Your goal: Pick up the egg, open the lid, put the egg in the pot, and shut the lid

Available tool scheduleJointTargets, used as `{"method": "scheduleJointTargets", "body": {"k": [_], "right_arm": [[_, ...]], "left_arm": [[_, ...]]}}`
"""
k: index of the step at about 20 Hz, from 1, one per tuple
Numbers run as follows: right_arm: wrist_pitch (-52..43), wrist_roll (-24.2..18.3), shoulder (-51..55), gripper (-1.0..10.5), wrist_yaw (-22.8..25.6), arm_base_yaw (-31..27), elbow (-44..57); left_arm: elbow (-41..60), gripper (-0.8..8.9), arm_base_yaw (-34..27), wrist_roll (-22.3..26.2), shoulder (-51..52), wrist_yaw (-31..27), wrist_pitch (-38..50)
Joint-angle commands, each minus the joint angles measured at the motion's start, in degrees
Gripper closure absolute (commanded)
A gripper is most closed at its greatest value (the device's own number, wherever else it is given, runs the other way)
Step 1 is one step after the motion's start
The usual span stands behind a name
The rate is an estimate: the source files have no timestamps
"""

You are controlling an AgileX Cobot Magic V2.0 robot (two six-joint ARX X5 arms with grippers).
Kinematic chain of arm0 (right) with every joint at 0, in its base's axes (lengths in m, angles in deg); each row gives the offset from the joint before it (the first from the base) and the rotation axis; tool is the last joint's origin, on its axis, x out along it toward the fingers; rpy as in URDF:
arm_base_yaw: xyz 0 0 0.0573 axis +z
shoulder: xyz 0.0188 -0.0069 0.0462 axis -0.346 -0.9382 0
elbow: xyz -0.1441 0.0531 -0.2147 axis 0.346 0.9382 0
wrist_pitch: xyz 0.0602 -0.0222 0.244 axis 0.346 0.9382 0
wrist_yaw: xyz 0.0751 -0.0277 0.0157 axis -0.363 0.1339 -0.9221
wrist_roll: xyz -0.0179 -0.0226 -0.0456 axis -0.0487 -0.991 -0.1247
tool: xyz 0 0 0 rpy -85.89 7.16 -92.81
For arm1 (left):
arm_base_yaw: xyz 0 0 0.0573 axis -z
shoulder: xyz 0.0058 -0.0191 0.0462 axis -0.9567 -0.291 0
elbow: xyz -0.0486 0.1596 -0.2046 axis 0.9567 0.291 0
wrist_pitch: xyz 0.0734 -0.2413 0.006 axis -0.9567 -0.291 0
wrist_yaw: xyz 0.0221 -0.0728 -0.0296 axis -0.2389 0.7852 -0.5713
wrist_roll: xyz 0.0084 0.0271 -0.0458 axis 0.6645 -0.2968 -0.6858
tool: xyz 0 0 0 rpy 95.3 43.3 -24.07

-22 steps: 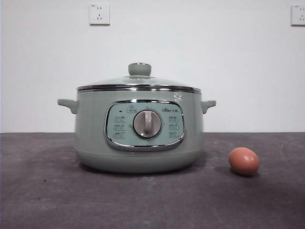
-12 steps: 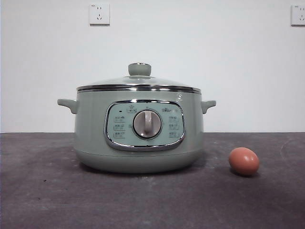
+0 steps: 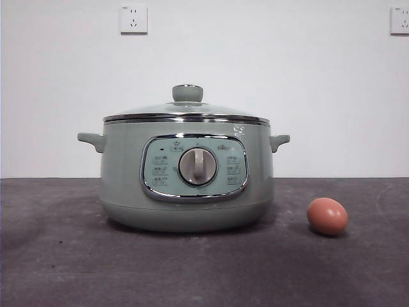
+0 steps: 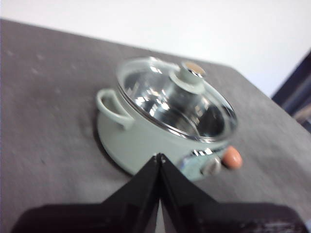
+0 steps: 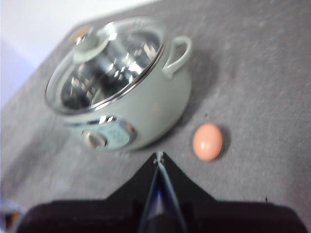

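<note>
The sage-green pot (image 3: 186, 176) stands in the middle of the dark table, its dial facing the front view. Its glass lid (image 3: 186, 110) with a pale green knob (image 3: 187, 93) rests shut on top. The brown-orange egg (image 3: 327, 216) lies on the table to the pot's right, apart from it. Both arms hang high above the table and out of the front view. My left gripper (image 4: 159, 156) is shut and empty, above the table to the pot's front left. My right gripper (image 5: 159, 154) is shut and empty, above the table near the egg (image 5: 208, 141).
A white wall with two power sockets (image 3: 133, 18) stands behind the table. The dark grey table (image 3: 64, 256) stretches to both sides and in front of the pot.
</note>
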Motion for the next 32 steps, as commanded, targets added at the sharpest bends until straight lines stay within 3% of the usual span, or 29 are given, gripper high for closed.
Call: {"method": "scheduleJointTargets", "body": {"k": [1, 6, 9, 15, 16, 17, 18, 19, 20, 25, 32], "right_arm": [[6.58, -7.93, -4.24, 9.6, -1.11, 0.17, -5.49], [17.64, -12.96, -10.86, 9.6, -1.01, 0.85, -13.42], [25.83, -16.85, -15.06, 9.6, -1.05, 0.96, -17.86], [27.43, -16.87, -16.22, 9.4, -0.92, 1.55, -18.84], [27.43, -16.74, -16.22, 9.1, -0.92, 1.55, -18.84], [27.43, -16.61, -16.22, 7.9, -0.92, 1.55, -18.84], [27.41, -15.89, -16.22, 5.8, -0.92, 1.55, -18.84], [27.39, -15.21, -16.22, 4.0, -0.92, 1.55, -18.84], [27.36, -14.91, -16.33, 3.0, -0.94, 1.55, -18.84], [26.49, -14.56, -17.51, 3.2, -0.92, 1.55, -18.84], [17.44, -13.09, -24.20, 3.2, -0.59, 1.62, -18.84]], "left_arm": [[-3.65, 8.21, -0.13, 4.26, -3.23, 2.38, -4.83], [-9.90, 8.21, -0.07, 9.53, -8.94, 4.96, -14.75], [-13.53, 8.21, -0.07, 15.47, -12.52, 4.90, -23.12], [-14.21, 8.07, -0.09, 19.02, -14.40, 4.55, -28.15], [-14.21, 7.16, -0.09, 18.97, -14.43, 4.48, -28.04], [-14.21, 5.28, -0.09, 18.86, -14.49, 4.48, -28.04], [-14.21, 2.46, -0.09, 18.75, -14.67, 4.48, -28.06], [-14.21, 1.32, -0.09, 18.75, -14.67, 4.52, -28.04], [-14.21, 1.26, -0.09, 18.78, -14.67, 4.55, -28.04], [-14.23, 1.26, -0.09, 18.78, -14.67, 4.63, -28.04], [-14.23, 1.27, -0.09, 18.78, -14.67, 4.61, -27.82]]}}
